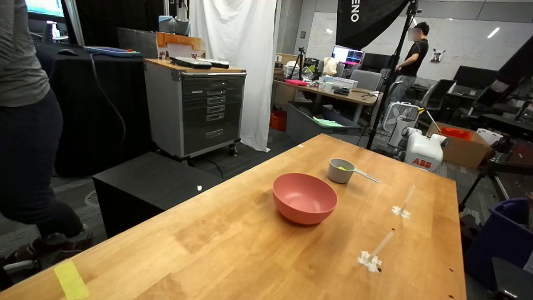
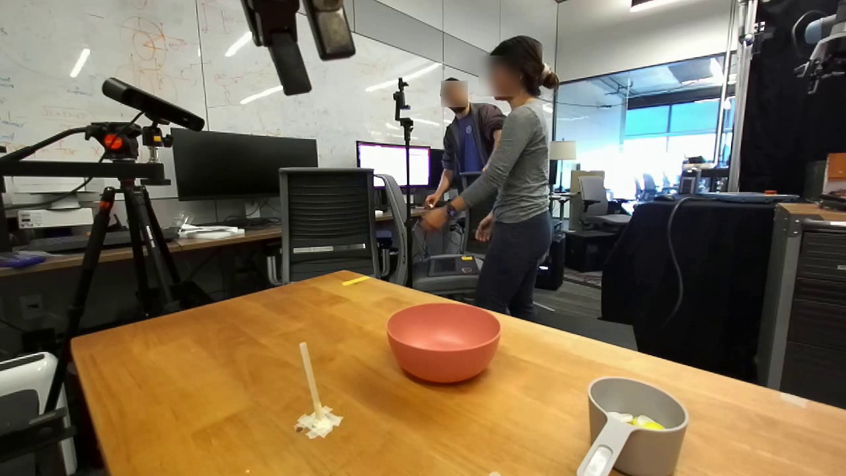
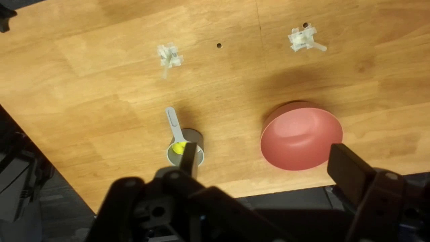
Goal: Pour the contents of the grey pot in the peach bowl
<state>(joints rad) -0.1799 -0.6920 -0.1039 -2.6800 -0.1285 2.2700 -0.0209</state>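
Grey measuring cup (image 2: 653, 451) stands upright near the peach bowl (image 2: 446, 363), your gripper (image 3: 263, 160) spread wide and empty — careful, pinch that slim handle (image 3: 174, 124) off-centre and the cup could twist, spilling yellow-and-white lumps (image 3: 179, 148) outside the bowl.

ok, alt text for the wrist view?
Open, empty gripper above a wooden table, with a grey measuring cup with yellow contents, partly hidden by the gripper, left of an empty salmon-pink bowl. Near the top of the picture, two pale rods rise from patches of whitish tape.
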